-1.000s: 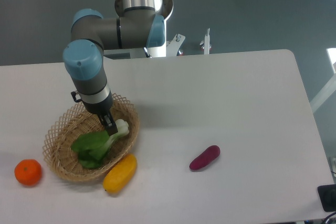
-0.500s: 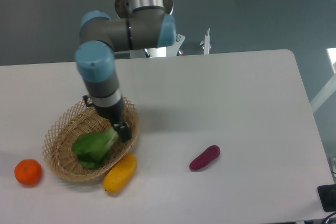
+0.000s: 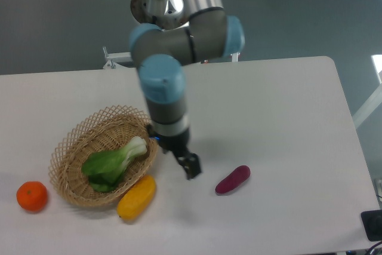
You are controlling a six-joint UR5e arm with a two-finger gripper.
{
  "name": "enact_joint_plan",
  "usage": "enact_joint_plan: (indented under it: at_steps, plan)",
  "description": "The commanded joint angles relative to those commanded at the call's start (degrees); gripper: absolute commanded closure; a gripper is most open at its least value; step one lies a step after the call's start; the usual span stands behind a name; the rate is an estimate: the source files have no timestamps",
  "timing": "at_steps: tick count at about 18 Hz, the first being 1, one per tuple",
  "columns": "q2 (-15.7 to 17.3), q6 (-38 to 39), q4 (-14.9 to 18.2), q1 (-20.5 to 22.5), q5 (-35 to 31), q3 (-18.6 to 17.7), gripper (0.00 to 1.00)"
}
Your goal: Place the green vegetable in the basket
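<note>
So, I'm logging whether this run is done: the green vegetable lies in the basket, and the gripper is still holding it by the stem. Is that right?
Not quite. The green vegetable does lie in the basket, but the gripper is not holding it. The camera view shows the gripper off to the right of the basket, over bare table between the basket and the purple vegetable, with nothing in it.

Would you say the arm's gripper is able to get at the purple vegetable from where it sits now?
Probably yes. The gripper hangs just left of the purple vegetable, which lies alone on bare table with nothing between them.
</note>
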State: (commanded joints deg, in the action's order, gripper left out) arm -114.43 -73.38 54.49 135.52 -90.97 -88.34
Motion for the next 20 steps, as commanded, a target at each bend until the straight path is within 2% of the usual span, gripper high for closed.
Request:
enact_joint_plan:
  at_steps: [4,6,13,18,20]
  plan:
    - [-2.02,-0.97,2.63,4.66,0.26,3.7,0.0]
    - [-2.64,-4.12,3.78,6.94,0.61,4.67,0.0]
    - [-4.4,-10.73,3.87,12.57,2.54,6.6,0.0]
    - [-6.51,-11.43,3.87,14.07,2.37,8.88,0.0]
    - [-6.51,-13.45,3.87,14.34,2.11,8.63,0.0]
